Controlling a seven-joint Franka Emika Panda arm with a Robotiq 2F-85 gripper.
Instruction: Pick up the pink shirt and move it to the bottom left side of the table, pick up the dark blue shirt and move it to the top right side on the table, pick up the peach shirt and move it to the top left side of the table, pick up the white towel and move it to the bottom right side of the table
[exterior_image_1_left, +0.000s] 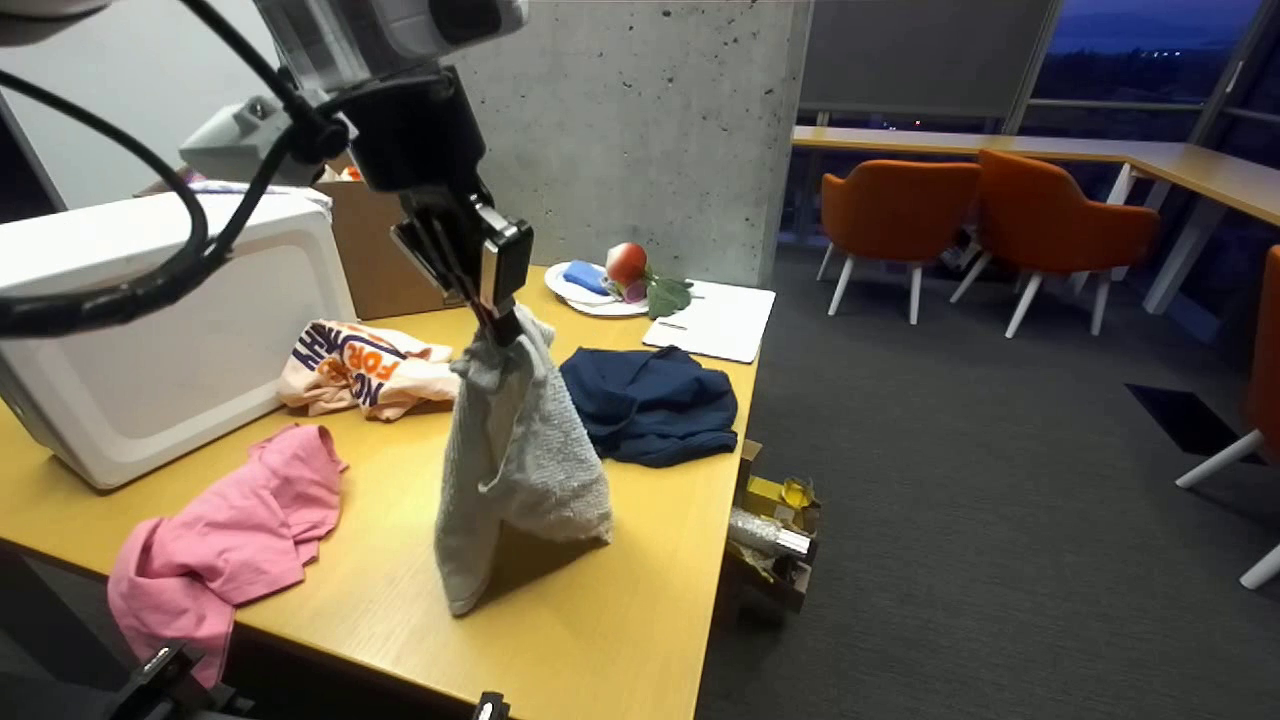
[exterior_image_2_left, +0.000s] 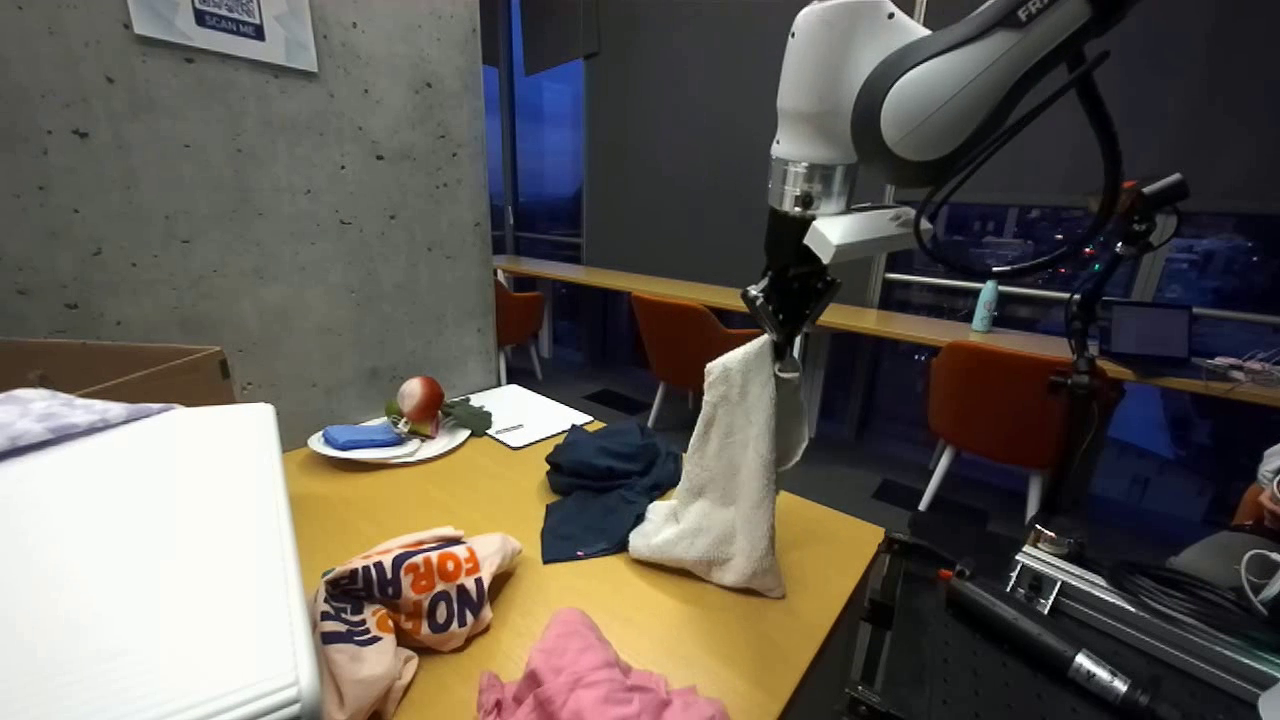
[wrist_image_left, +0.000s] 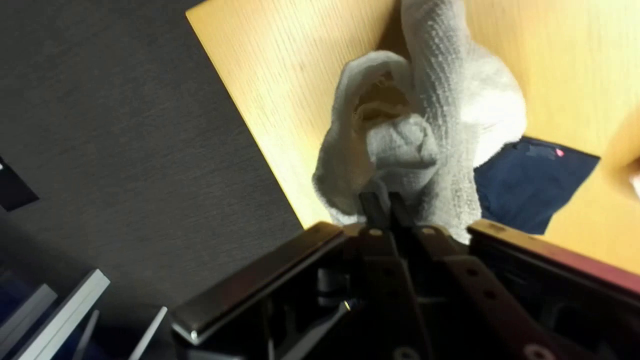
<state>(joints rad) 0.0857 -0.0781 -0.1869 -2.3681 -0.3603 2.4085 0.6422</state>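
In an exterior view, the gripper (exterior_image_1_left: 503, 325) has a bunched fold of towel (exterior_image_1_left: 545, 450) pinched tight, the rest draping over the table (exterior_image_1_left: 620, 650); can't tell if its bottom touches. In an exterior view it looks like nubby terry, near the smoother navy shirt (exterior_image_2_left: 605, 495). Wrist view shows loose, rumpled folds. My guess: light, floppy, not slippery, unbreakable, best grabbed by a thick fold.
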